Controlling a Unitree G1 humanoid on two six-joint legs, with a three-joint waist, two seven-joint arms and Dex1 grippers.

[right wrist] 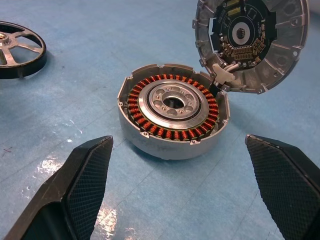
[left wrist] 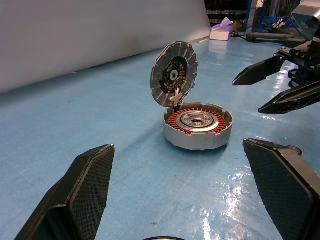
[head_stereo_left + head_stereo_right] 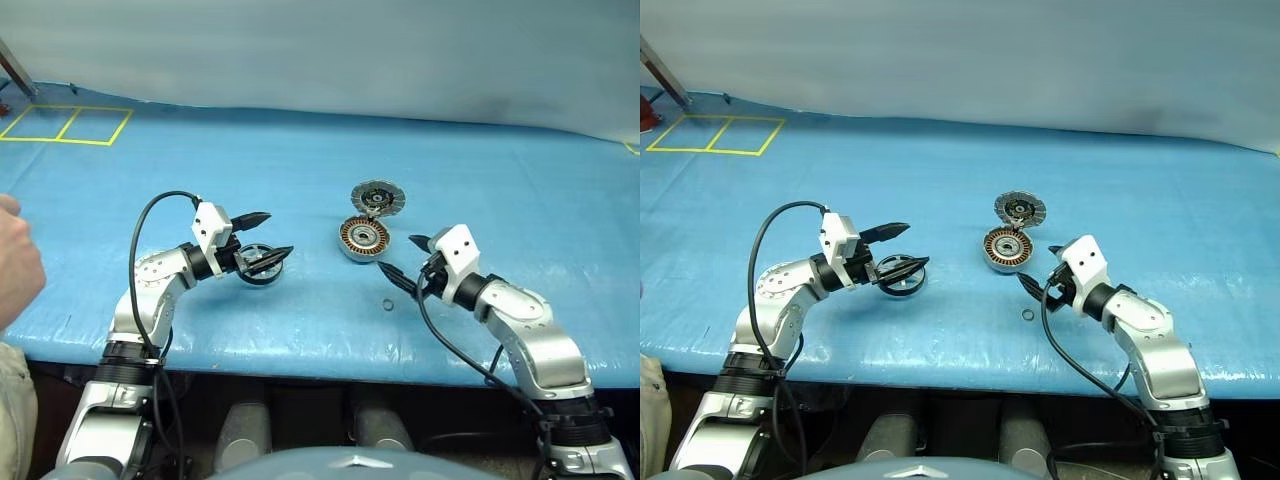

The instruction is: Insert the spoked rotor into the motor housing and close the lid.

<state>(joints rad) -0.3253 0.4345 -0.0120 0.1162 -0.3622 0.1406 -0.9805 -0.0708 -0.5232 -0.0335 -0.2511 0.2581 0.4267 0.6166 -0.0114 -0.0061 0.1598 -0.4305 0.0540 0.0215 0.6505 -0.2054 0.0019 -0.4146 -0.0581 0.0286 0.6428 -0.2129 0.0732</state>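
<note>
Left gripper (image 3: 268, 237), near edge of the table (image 3: 520, 200): fingers (image 2: 85, 195) spread wide, nothing held. The gripper lies roughly level and points across the table towards the robot's right. The spoked rotor (image 3: 257, 263) lies flat on the blue covering directly under the fingertips; whether the lower finger touches its dark rim cannot be told. A black cable (image 3: 150, 225) loops up from the wrist.

Right gripper (image 3: 402, 262), also near the table's front edge: fingers (image 1: 82, 185) equally wide apart and empty, tilted slightly downward and aimed towards the robot's left. A small dark ring (image 3: 386, 304) lies on the covering just below and beside the lower fingertip, apart from it.

The motor housing (image 3: 364, 238) stands upright on the covering between the two grippers, a little beyond both, nearer the right gripper's tips than the left's. Its top is open, showing the ring of copper-orange windings around a silver hub.

The lid (image 3: 378, 199) stands raised just beyond the housing, joined to the housing's far rim by a small pale hinge piece (image 1: 223, 73). Its inner face, with a dark circuit ring and silver centre, is turned towards the grippers.

A person's hand (image 3: 15, 265) is well outboard of the left gripper, at the table's near edge.

Yellow tape rectangles (image 3: 68, 124) mark the far corner on the left gripper's side.
</note>
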